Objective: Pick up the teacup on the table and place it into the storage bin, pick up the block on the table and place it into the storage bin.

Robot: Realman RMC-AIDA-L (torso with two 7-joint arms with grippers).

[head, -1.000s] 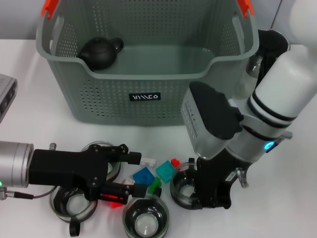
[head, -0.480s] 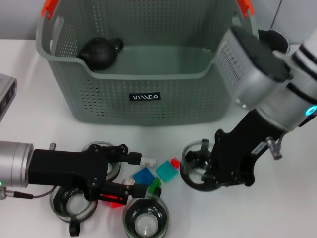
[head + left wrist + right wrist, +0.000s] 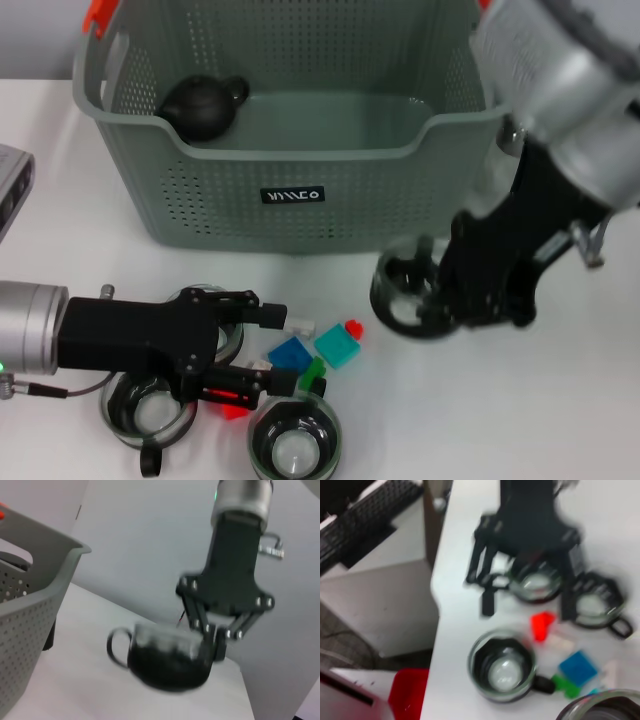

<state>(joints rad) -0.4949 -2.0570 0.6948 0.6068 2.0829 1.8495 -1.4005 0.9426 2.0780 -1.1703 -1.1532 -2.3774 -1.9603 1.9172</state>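
My right gripper (image 3: 442, 300) is shut on the rim of a glass teacup (image 3: 408, 293) and holds it above the table, just in front of the storage bin's (image 3: 290, 190) right front corner. The left wrist view shows this teacup (image 3: 167, 655) hanging in the right gripper (image 3: 212, 642). My left gripper (image 3: 283, 348) lies low at the front left, open, over several teacups (image 3: 295, 440) and small blocks: blue (image 3: 290, 352), teal (image 3: 337, 347), red (image 3: 353, 328), green (image 3: 314, 372). The right wrist view shows the left gripper (image 3: 525, 575) spread above the teacups (image 3: 536, 582).
A black teapot (image 3: 205, 105) lies in the bin's back left corner. More glass teacups (image 3: 148, 415) stand under the left arm. A grey device (image 3: 12, 190) sits at the table's left edge. The table's edge and the floor show in the right wrist view (image 3: 435, 645).
My right gripper has lifted the teacup off the table and carried it up and to the right, toward the bin. The left arm has not moved.
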